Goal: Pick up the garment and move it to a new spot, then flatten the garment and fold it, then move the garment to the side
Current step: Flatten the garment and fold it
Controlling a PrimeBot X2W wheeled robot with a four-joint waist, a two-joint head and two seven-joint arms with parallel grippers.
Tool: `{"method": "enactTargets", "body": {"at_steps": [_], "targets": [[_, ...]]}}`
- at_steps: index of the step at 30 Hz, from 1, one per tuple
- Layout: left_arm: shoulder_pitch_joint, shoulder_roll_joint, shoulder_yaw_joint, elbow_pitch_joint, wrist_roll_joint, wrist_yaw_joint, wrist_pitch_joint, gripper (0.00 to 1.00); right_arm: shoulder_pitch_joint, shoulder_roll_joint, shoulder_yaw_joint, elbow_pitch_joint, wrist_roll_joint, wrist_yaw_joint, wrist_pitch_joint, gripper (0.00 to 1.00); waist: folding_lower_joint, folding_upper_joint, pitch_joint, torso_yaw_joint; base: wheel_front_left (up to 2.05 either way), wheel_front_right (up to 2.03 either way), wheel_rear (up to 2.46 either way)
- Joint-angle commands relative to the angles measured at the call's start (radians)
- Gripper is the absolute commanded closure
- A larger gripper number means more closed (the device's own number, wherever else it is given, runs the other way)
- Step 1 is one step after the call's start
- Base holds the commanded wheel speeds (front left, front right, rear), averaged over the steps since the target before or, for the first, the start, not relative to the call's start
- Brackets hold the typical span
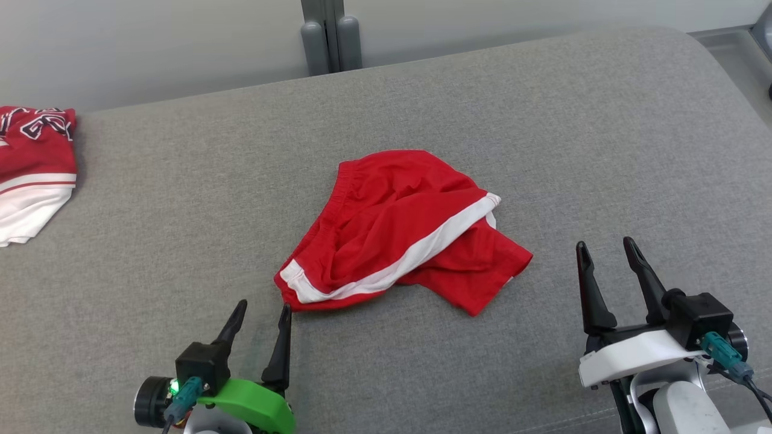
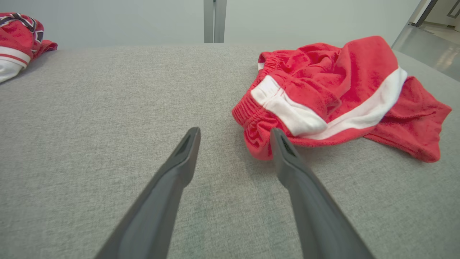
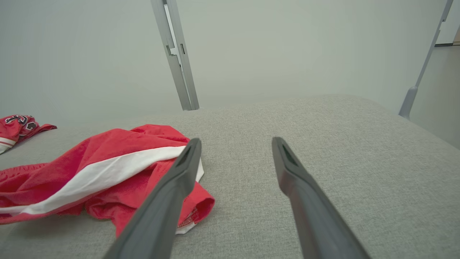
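1. The left hand [image 1: 263, 307] is low at the front of the bench [image 1: 543, 120], fingers spread apart, nothing in them. One fingertip [image 2: 276, 138] is right at the near corner of the garment; can't tell if it's actually touching.
2. The right hand [image 1: 605, 244] is spread apart too, empty, a bit off the garment's right side.
3. The garment [image 1: 398, 229], red shorts with a white stripe, lies crumpled mid-bench between the two hands.
4. Way over at the bench's left edge there's a red-and-white jersey [image 1: 30, 175], well apart from the shorts.
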Motion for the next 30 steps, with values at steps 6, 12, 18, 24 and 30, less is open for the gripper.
{"method": "enactTargets", "body": {"at_steps": [6, 12, 18, 24, 30], "targets": [[0.048, -0.014, 0.079, -0.099, 0.021, -0.003, -0.001, 0.00, 0.013, -0.002, -0.015, 0.002, -0.010, -0.001, -0.003, 0.00, 0.0000, 0.0000, -0.023, 0.030, 0.00, 0.00, 0.00], [0.056, -0.036, 0.121, -0.154, 0.031, -0.007, -0.001, 0.00, 0.009, -0.002, -0.022, 0.002, -0.019, -0.001, -0.003, 0.00, 0.0000, 0.0000, -0.046, 0.052, 0.00, 0.00, 0.00], [0.068, -0.055, 0.142, -0.156, 0.025, -0.005, -0.001, 0.00, 0.002, -0.002, -0.018, -0.004, -0.025, -0.001, -0.003, 0.00, 0.0000, 0.0000, -0.071, 0.066, 0.00, 0.00, 0.00], [0.088, -0.062, 0.145, -0.149, 0.012, -0.002, -0.001, 0.00, 0.008, -0.002, -0.001, -0.003, -0.023, -0.001, -0.003, 0.00, 0.0000, 0.0000, -0.091, 0.079, 0.00, 0.00, 0.00], [0.102, -0.063, 0.132, -0.153, -0.009, 0.015, -0.001, 0.00, 0.004, -0.002, 0.011, 0.000, -0.022, -0.001, -0.003, 0.00, 0.0000, 0.0000, -0.099, 0.086, 0.00, 0.00, 0.00]]}}
